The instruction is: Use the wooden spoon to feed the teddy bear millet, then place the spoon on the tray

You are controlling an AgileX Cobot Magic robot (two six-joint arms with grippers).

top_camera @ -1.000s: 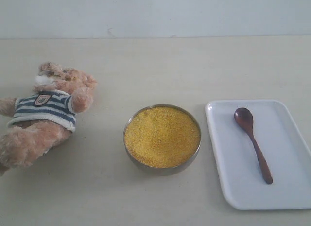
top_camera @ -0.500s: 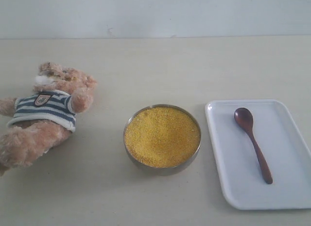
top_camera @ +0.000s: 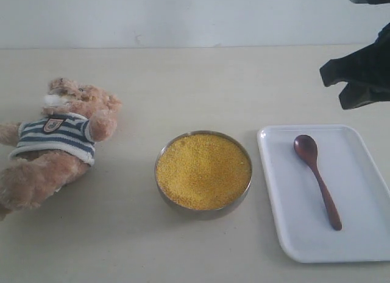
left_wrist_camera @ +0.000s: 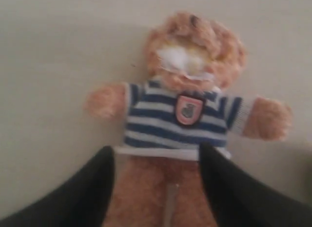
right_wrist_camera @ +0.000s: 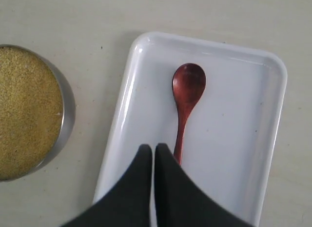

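Observation:
The teddy bear (top_camera: pixel 55 143) lies on its back at the table's left, its striped shirt and badge facing up. In the left wrist view my left gripper (left_wrist_camera: pixel 157 150) stands open over the bear (left_wrist_camera: pixel 187 114), its dark fingers framing the legs; this gripper does not show in the exterior view. The millet (top_camera: pixel 203 170) fills the metal bowl (top_camera: pixel 159 155) at the centre. The wooden spoon (top_camera: pixel 317 176) lies on the white tray (top_camera: pixel 359 234) at the right. My right gripper (top_camera: pixel 334 88) hangs above the tray's far edge. It is shut and empty, with its tips (right_wrist_camera: pixel 154 148) well clear of the spoon.
The tray (right_wrist_camera: pixel 234 139) lies close beside the bowl of millet (right_wrist_camera: pixel 24 110), with a narrow strip of table between them. A pale wall runs behind the table's far edge.
My right gripper has come into the exterior view at the top right, above the tray. The bear, bowl, spoon and tray have not moved.

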